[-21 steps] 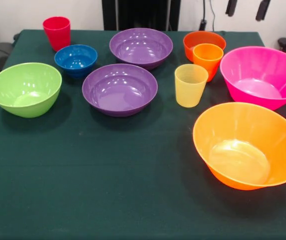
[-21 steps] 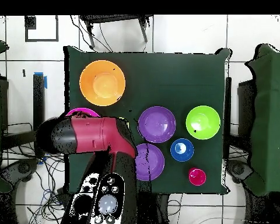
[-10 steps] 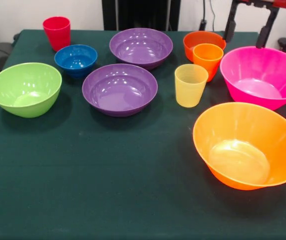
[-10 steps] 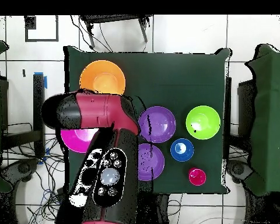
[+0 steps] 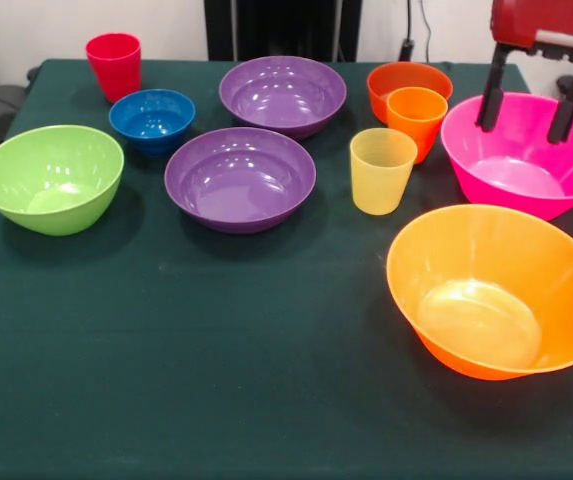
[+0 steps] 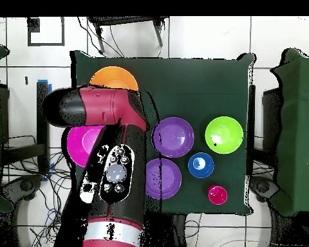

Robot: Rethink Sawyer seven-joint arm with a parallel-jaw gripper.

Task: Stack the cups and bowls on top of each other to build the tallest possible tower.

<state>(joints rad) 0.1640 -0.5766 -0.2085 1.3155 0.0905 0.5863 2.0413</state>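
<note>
Your gripper has dropped lower since half a second ago, its fingers spread apart and empty over the large orange bowl. The large pink bowl sits upright, mouth up, at the counter edge, just behind the large orange bowl. All other bowls and cups stand unmoved, nothing stacked.

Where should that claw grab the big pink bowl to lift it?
Probably by the rim, coming straight down from above. The pink bowl stands upright, far too wide to span, but its thin flaring wall fits between the open gripper fingers, one inside and one outside. The far rim, well behind the gripper, looks unobstructed.
</note>
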